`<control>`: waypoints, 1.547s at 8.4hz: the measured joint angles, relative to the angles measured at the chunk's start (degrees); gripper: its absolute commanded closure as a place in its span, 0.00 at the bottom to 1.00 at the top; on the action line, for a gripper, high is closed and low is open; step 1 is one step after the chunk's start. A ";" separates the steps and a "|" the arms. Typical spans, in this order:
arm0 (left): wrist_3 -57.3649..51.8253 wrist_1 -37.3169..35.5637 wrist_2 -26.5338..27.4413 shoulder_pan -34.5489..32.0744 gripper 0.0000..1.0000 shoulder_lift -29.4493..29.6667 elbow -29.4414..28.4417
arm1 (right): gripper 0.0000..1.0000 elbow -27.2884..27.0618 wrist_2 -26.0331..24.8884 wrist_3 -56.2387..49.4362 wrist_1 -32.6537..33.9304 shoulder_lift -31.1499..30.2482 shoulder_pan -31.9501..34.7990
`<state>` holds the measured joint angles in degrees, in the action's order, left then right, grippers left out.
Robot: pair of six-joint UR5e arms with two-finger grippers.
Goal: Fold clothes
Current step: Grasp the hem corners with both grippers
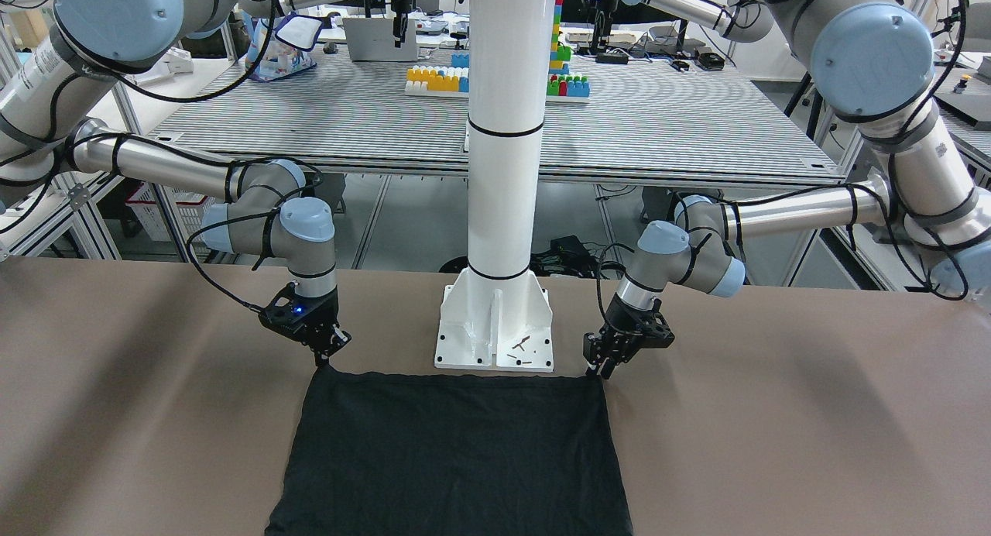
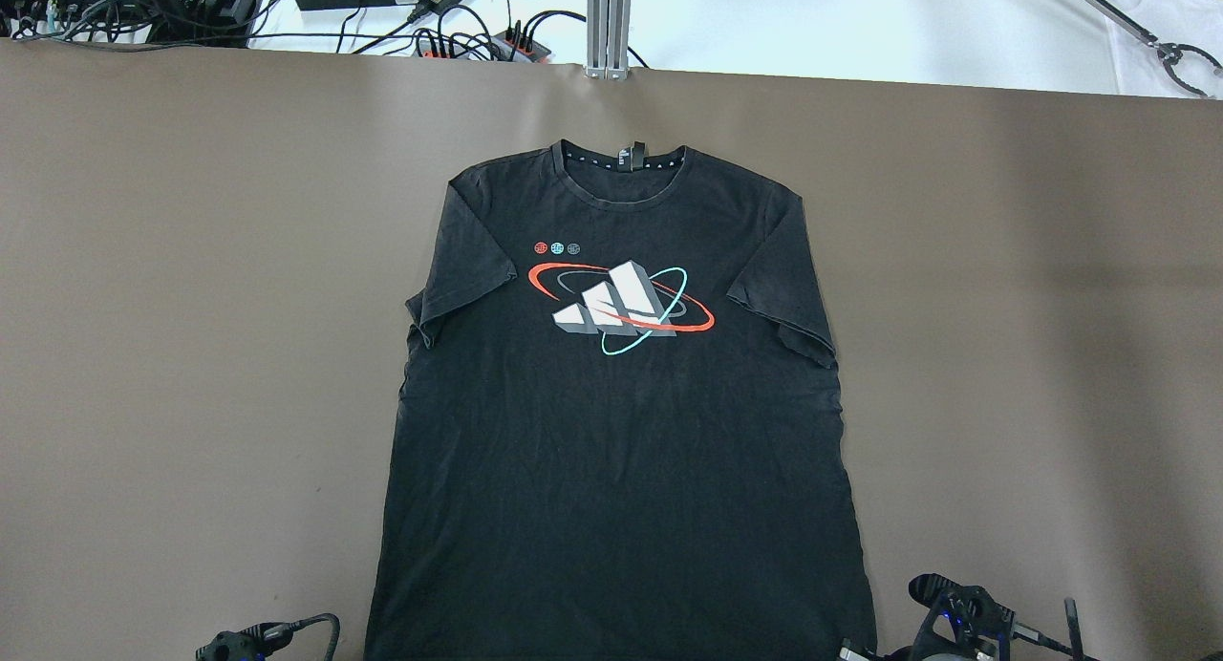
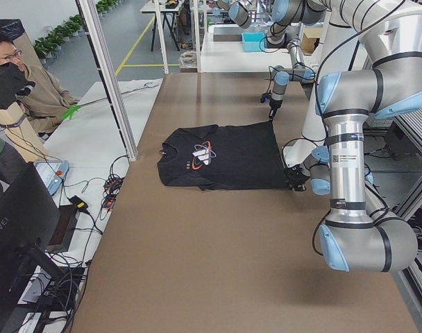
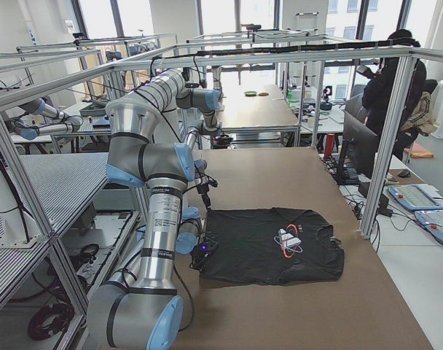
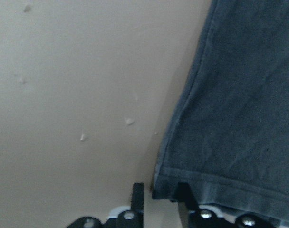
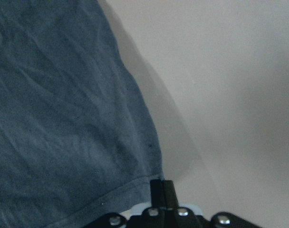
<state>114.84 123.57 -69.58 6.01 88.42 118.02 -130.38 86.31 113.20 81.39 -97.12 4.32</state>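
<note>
The clothes are one black T-shirt (image 2: 621, 432) lying flat, chest print up, collar toward the table's far side. Its hem (image 1: 457, 381) runs just in front of the white pillar. At one hem corner my right gripper (image 1: 322, 359) is shut on the fabric; the right wrist view shows its fingers (image 6: 162, 187) pressed together on the corner of the shirt (image 6: 54, 118), which is drawn up into a small peak. My left gripper (image 1: 600, 372) stands at the other hem corner. In the left wrist view its fingers (image 5: 137, 190) stand apart, open, with the shirt's corner (image 5: 163, 190) between them.
The white pillar's base (image 1: 494, 327) sits on the brown table (image 1: 774, 443) between the two grippers, with small screws lying on it. Cables and power bricks (image 2: 459, 31) lie beyond the far edge. A seated person (image 3: 17, 90) is off the far side.
</note>
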 measured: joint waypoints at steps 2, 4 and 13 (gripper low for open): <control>0.18 0.00 -0.07 0.10 1.00 0.00 0.39 | 1.00 -0.08 0.00 0.00 0.04 -0.07 0.27; 0.16 -0.03 -0.39 -0.07 1.00 -0.86 1.82 | 1.00 -0.28 0.00 0.01 0.08 -0.16 0.41; -3.54 0.06 -13.58 -9.40 1.00 -7.02 10.45 | 1.00 -11.31 6.52 1.18 13.00 2.58 0.30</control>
<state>111.30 123.64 -83.16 -3.40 81.40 128.47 -141.69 92.83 114.39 94.39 -94.54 4.62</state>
